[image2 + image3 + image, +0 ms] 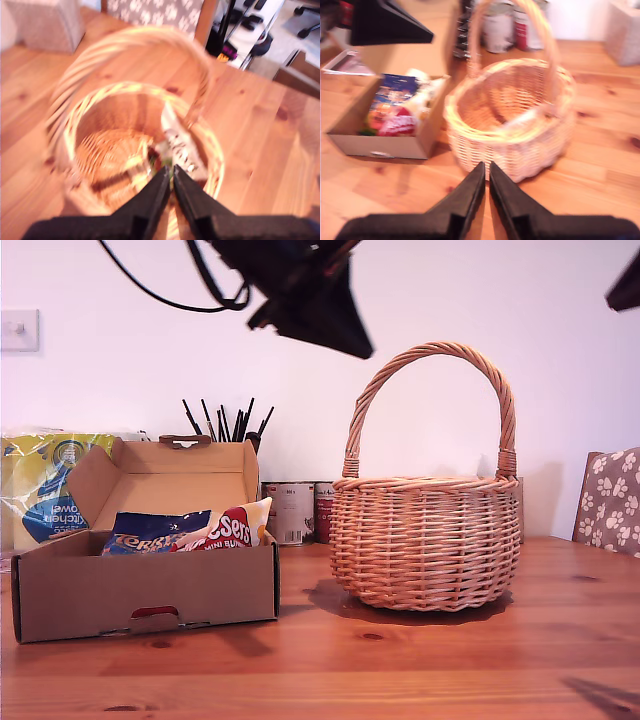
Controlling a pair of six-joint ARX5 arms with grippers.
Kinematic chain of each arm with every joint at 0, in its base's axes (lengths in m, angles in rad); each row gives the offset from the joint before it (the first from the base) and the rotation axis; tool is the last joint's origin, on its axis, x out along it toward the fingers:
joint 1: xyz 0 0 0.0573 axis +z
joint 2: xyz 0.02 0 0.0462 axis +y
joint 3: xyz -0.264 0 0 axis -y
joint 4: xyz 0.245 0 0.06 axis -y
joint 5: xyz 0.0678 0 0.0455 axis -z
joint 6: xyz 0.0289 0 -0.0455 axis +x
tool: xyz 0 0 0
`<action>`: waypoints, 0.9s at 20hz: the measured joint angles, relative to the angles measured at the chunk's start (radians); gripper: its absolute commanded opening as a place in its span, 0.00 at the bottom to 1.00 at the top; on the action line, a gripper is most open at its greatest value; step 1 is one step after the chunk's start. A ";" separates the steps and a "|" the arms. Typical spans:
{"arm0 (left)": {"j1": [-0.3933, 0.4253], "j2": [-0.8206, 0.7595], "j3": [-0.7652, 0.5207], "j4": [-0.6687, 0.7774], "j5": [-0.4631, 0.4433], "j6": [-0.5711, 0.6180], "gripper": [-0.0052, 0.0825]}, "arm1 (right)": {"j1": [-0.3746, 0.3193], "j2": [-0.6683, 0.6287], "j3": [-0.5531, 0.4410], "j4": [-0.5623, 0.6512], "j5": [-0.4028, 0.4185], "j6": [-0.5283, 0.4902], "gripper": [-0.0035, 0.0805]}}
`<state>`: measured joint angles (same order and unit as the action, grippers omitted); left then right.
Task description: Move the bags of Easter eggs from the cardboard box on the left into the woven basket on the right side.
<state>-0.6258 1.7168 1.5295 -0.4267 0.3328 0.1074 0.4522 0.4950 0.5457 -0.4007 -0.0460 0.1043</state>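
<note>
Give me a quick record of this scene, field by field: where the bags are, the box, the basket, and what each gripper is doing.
Box: cardboard box, lid open, on the exterior view's left
Bags in box: blue bag and red-white-yellow bag
Basket: woven basket, upright, beside the box on the exterior view's right
Bag in basket: white bag with black marks, against the inner wall
First gripper: my first gripper above the basket, jaws shut, empty
Second gripper: my second gripper above the table in front of the basket, shut, empty
</note>
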 measured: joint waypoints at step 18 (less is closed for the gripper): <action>0.280 -0.211 -0.427 0.075 -0.080 0.011 0.04 | 0.000 0.000 0.000 -0.043 -0.015 0.000 0.03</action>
